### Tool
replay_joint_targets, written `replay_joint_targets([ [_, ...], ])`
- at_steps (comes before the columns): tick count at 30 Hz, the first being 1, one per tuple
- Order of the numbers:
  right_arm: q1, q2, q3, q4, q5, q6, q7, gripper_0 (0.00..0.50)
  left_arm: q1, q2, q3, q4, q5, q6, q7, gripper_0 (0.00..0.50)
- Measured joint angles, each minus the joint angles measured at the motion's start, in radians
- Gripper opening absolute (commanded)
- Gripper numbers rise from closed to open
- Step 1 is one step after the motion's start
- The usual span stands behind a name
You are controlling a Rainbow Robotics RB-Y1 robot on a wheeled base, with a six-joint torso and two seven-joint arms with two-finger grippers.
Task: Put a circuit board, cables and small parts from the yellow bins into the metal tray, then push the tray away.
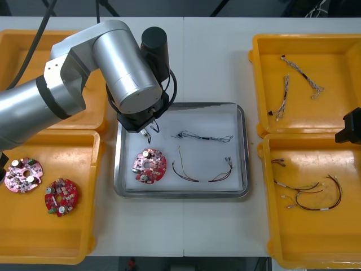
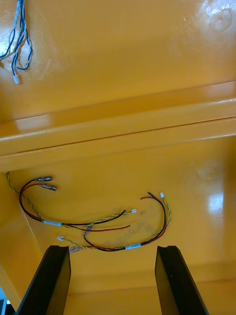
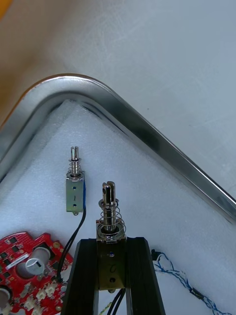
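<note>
The metal tray (image 1: 243,148), white inside, sits at the table's middle. In it lie a round red circuit board (image 1: 149,166), a blue and white cable (image 1: 203,137) and red and yellow cables (image 1: 200,172). My left gripper (image 1: 148,132) hangs over the tray's far left corner. In the left wrist view the left gripper (image 3: 111,243) is shut on a small metal part (image 3: 109,206) with a spring. A second small metal part (image 3: 74,184) lies on the white pad just beyond it, near the board (image 3: 29,261). My right gripper (image 2: 112,256) stands open over red and yellow cables (image 2: 93,226).
Two more circuit boards (image 1: 22,174) (image 1: 61,196) lie in the near left yellow bin (image 1: 51,248). The far right bin (image 1: 338,51) holds blue and white cables (image 1: 282,99). The near right bin (image 1: 316,248) holds red and yellow cables (image 1: 316,197). The right gripper (image 1: 351,127) waits at the right edge.
</note>
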Motion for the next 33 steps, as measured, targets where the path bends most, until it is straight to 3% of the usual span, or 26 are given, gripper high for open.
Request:
replay_joint_targets([
  [11, 0.0, 0.0, 0.0, 0.0, 0.0, 0.0, 0.0, 0.5, 0.0, -0.05, -0.092, 0.101, -0.016, -0.086, 0.0, 0.002],
  [23, 0.0, 0.0, 0.0, 0.0, 0.0, 0.0, 0.0, 0.5, 0.0, -0.065, -0.129, 0.11, -0.032, -0.125, 0.0, 0.006],
  [31, 0.0, 0.0, 0.0, 0.0, 0.0, 0.0, 0.0, 0.5, 0.0, -0.068, -0.129, 0.11, -0.038, -0.129, 0.0, 0.079],
  [33, 0.0, 0.0, 0.0, 0.0, 0.0, 0.0, 0.0, 0.5, 0.0, -0.069, -0.129, 0.11, -0.038, -0.129, 0.0, 0.122],
])
